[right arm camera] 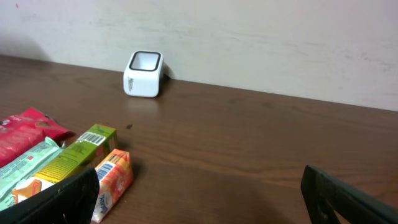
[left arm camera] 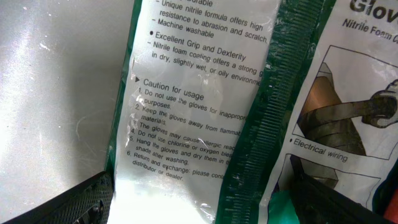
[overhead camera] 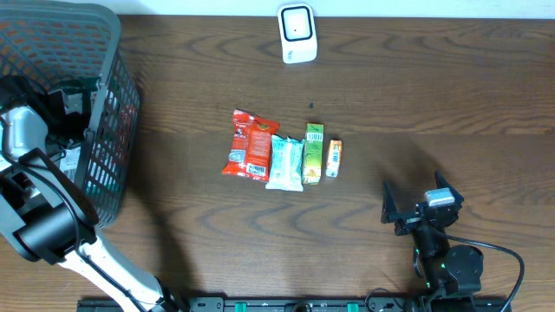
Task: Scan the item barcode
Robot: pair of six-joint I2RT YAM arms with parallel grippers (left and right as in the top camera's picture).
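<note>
Currently the left jaws stand wide inside the basket [overhead camera: 111,104] at 10 o'clock, close over a glove pack [left arm camera: 186,112], gripping nothing. The right jaws, also wide and empty, sit well above the table [overhead camera: 451,87] at 4 o'clock. Four items lie side by side mid-table: red packet [overhead camera: 250,145], pale packet [overhead camera: 285,163], green box [overhead camera: 313,152], orange box [overhead camera: 334,159]. The scanner [overhead camera: 297,33] stands at 12 o'clock, well apart from them.
</note>
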